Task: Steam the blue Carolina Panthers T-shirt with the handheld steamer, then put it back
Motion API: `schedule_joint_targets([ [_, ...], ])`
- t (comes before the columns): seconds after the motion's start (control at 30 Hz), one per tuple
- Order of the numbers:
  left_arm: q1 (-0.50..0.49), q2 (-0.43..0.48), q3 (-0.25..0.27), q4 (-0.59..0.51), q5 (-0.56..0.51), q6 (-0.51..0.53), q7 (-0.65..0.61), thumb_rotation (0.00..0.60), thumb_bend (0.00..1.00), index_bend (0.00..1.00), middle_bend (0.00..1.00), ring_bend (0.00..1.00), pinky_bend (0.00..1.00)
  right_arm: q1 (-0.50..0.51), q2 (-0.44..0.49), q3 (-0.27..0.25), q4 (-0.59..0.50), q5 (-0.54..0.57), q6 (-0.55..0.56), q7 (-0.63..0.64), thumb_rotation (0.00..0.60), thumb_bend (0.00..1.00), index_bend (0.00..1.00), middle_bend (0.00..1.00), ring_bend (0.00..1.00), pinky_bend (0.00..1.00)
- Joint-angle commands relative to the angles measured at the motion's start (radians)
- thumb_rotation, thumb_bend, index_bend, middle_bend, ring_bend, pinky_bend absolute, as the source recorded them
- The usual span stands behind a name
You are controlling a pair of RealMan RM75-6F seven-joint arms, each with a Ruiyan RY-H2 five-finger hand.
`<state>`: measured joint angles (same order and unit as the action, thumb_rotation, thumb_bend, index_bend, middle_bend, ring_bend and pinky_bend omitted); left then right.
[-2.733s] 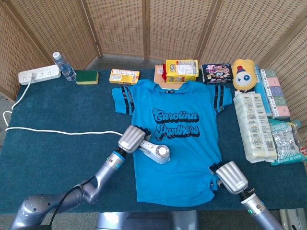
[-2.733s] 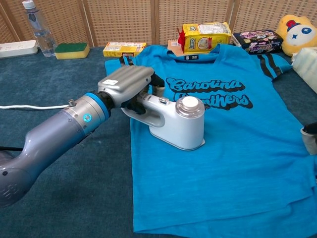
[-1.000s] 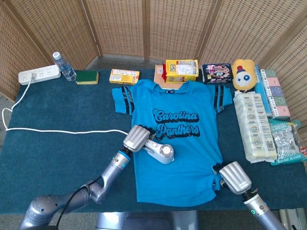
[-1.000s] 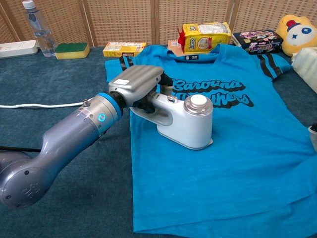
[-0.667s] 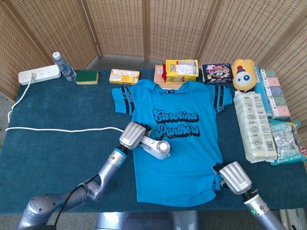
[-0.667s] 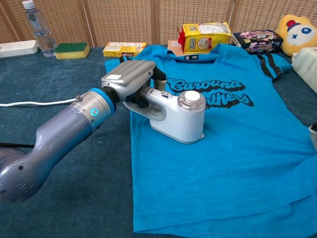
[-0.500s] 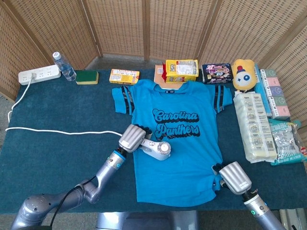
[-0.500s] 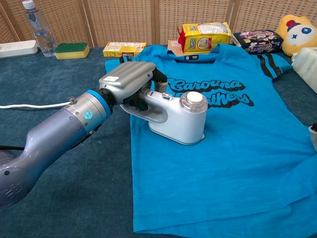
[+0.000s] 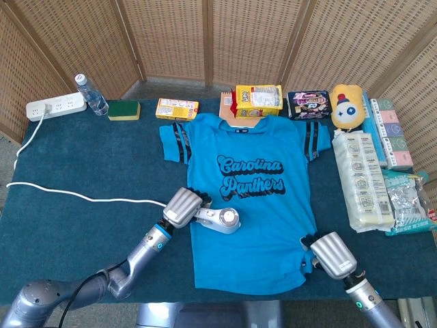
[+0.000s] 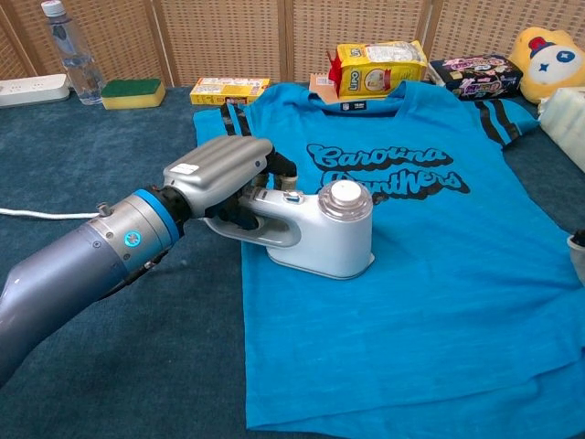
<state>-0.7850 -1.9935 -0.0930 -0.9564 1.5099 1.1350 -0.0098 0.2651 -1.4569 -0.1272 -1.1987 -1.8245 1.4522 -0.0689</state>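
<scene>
On the T-shirt (image 9: 251, 198) (lettered "Carolina Panthers") sits the steamer (image 10: 315, 233).

Blue Carolina Panthers T-shirt (image 9: 263, 225) lies spread flat, face up on the dark teal counter (image 9: 75, 225), collar at the far side, hem nearest the robot, dark stripes on both sleeves, black script lettering across the chest. On it sits the handheld steamer (image 10: 320, 233): white and grey body, round cap on top, soleplate down on the shirt's left edge, just below the lettering, its handle pointing off the shirt leftward.
</scene>
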Motion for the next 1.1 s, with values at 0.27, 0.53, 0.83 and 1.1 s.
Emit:
schedule_joint_targets([
  [0.27,0.017,0.018,0.03,-0.043,0.036,0.023,-0.018,0.6,0.43,0.6,0.7,0.62,0.58,-0.003,0.003,-0.001,-0.01,-0.002,0.001,-0.012,0.6,0.49,0.7,0.63,0.67,0.8],
  [0.53,0.055,0.058,0.081,-0.116,0.069,0.043,-0.026,0.6,0.43,0.6,0.7,0.62,0.57,-0.004,0.004,-0.001,-0.017,-0.005,0.0,-0.02,0.6,0.49,0.7,0.63,0.67,0.8],
  [0.83,0.057,0.052,0.071,-0.119,0.07,0.034,-0.007,0.6,0.42,0.6,0.7,0.62,0.57,-0.006,0.004,-0.002,-0.019,-0.005,0.0,-0.021,0.6,0.49,0.7,0.63,0.67,0.8],
  [1.1,0.015,-0.025,-0.024,-0.01,0.006,-0.016,0.006,0.6,0.42,0.6,0.7,0.62,0.57,-0.009,0.007,0.0,-0.011,0.002,0.0,-0.012,0.6,0.49,0.7,0.63,0.67,0.8],
])
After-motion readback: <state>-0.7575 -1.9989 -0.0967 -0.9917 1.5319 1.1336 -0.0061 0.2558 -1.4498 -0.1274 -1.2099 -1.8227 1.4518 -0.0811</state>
